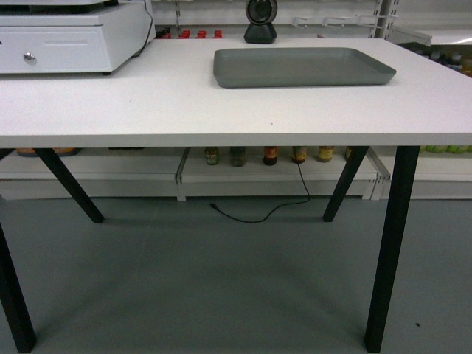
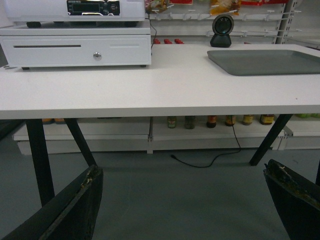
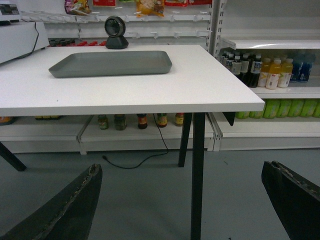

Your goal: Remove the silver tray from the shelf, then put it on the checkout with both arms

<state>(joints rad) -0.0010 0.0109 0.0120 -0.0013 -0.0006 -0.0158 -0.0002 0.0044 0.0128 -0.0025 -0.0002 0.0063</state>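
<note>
The silver tray [image 1: 302, 66] lies flat on the white checkout [image 1: 184, 103], at its back right, just in front of the black round-headed scanner [image 1: 260, 21]. Nothing touches the tray. My arms do not show in the head view. In the left wrist view the left gripper [image 2: 182, 170] hangs open, low in front of the checkout [image 2: 150, 90], with only floor between its fingers; the tray [image 2: 270, 62] is up to the right. The right gripper [image 3: 181, 167] is open too, below table height, with the tray [image 3: 112, 63] far up to the left. White shelf boards [image 3: 270, 44] stand to the right.
A white cash drawer [image 1: 66, 40] with a register on top fills the checkout's back left. Black slanted legs [image 1: 387, 243] hold the table up; one leg [image 3: 198, 175] stands just ahead of the right gripper. A black cable [image 1: 258, 214] lies on the floor. Bottles [image 3: 270, 70] fill the shelves.
</note>
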